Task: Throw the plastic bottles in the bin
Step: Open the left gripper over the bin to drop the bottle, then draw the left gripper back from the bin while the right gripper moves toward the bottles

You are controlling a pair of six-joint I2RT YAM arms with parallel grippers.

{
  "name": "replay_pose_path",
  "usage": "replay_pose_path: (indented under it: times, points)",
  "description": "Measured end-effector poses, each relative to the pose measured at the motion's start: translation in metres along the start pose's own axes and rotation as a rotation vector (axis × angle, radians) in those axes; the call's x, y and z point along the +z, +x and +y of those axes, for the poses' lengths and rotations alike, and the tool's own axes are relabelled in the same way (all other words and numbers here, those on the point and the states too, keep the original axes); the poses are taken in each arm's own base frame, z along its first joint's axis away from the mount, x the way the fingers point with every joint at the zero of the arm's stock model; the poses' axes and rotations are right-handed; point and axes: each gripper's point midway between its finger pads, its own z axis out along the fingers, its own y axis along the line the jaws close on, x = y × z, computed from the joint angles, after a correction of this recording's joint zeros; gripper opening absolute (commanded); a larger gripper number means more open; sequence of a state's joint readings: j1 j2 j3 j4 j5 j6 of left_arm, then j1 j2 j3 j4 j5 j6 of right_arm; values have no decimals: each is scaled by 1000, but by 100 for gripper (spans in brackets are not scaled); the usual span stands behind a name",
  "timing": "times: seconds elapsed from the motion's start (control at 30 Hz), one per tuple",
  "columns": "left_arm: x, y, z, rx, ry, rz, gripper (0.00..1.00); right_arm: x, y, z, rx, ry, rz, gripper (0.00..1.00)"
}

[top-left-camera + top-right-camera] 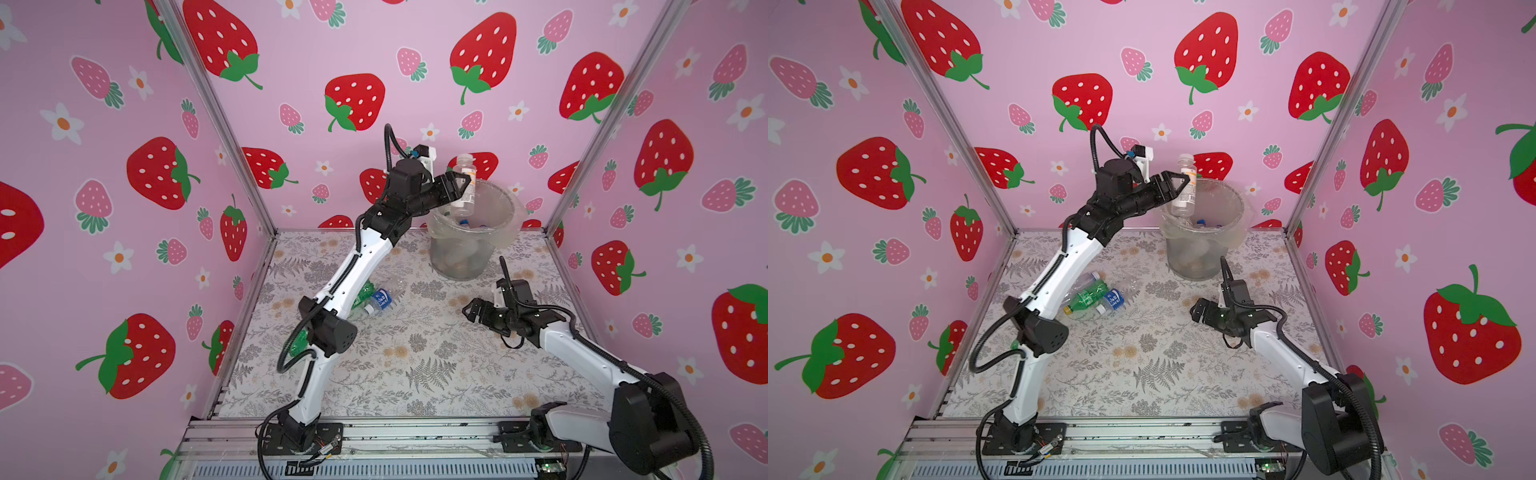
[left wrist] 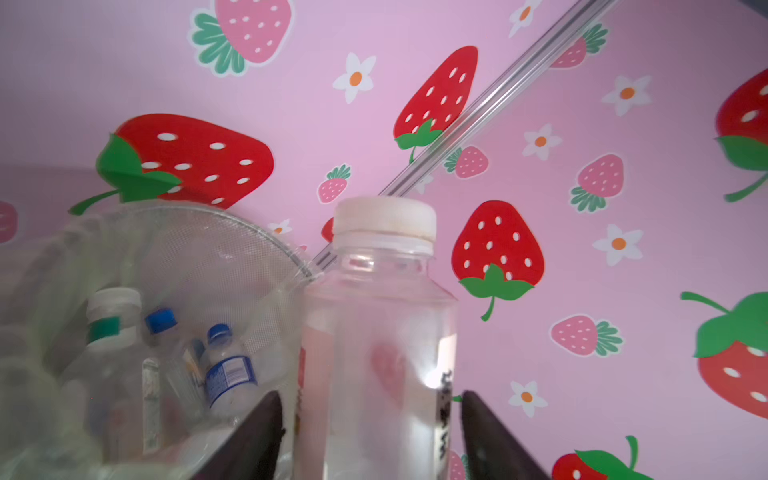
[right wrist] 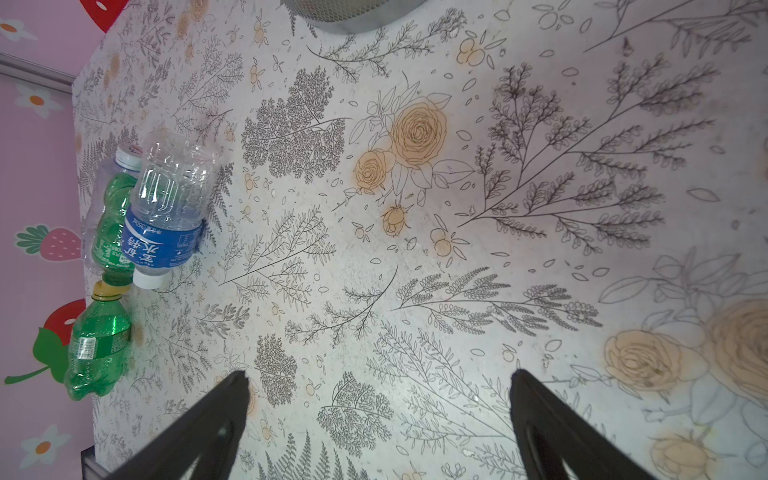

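A clear bottle with a white cap [image 1: 465, 183] [image 2: 382, 316] stands upright over the near-left rim of the grey bin [image 1: 461, 257] [image 1: 1196, 257]. It sits between the fingers of my left gripper [image 1: 464, 189] [image 2: 372, 403], which is open, with a thin gap showing on each side of the bottle. Several bottles [image 2: 226, 370] lie inside the bin [image 2: 208, 257]. On the table's left lie a blue-labelled clear bottle [image 3: 166, 208] [image 1: 1115, 300], a green bottle [image 3: 110, 232] [image 1: 1088, 297] and a second green one [image 3: 97, 349]. My right gripper [image 1: 469, 311] [image 3: 378, 378] hovers open and empty over the floral table.
The bin stands at the back of the table, near the right corner post [image 1: 582, 166]. Pink strawberry walls close in the left, back and right sides. The left arm [image 1: 353, 274] crosses above the lying bottles. A metal rail [image 1: 374, 432] runs along the front edge.
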State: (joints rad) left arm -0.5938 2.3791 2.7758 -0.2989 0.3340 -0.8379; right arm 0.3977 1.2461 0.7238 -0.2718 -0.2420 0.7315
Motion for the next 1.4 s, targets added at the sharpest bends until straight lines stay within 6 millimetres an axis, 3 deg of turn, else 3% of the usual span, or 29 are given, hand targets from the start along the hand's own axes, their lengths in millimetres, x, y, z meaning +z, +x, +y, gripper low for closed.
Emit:
replay_pose_path:
  times: [0.13,0.2,0.27,0.37,0.53,0.63,0.77,0.9,1.1,1.4]
  points:
    - [34,33,62,-117,-62,35,99,-5,-6,7,-10,-12,-14,99]
    - [35,33,71,-113,-85,21,99,-10,-9,10,-18,-18,-27,99]
    - [25,28,68,-108,-108,13,99,-15,-10,11,-24,-22,-39,99]
    - [6,8,34,-77,-72,-21,99,-20,-12,14,-29,-30,-55,99]
    - [-41,-38,-58,-1,84,-112,99,-22,-11,14,-25,-24,-47,99]
    - [-70,-51,-101,39,152,-135,99,-27,-11,14,-23,-25,-53,99]
    - [-97,-48,-123,68,166,-126,99,-39,-13,18,-19,-38,-84,99]
    - [-112,-30,-113,82,116,-83,99,-46,-14,19,-6,-40,-100,99]
    - [-135,-3,-77,113,-19,-28,99,-51,-14,20,39,-42,-112,99]
    - [-194,0,-28,94,-187,-33,99,-48,-4,31,73,-51,-95,99]
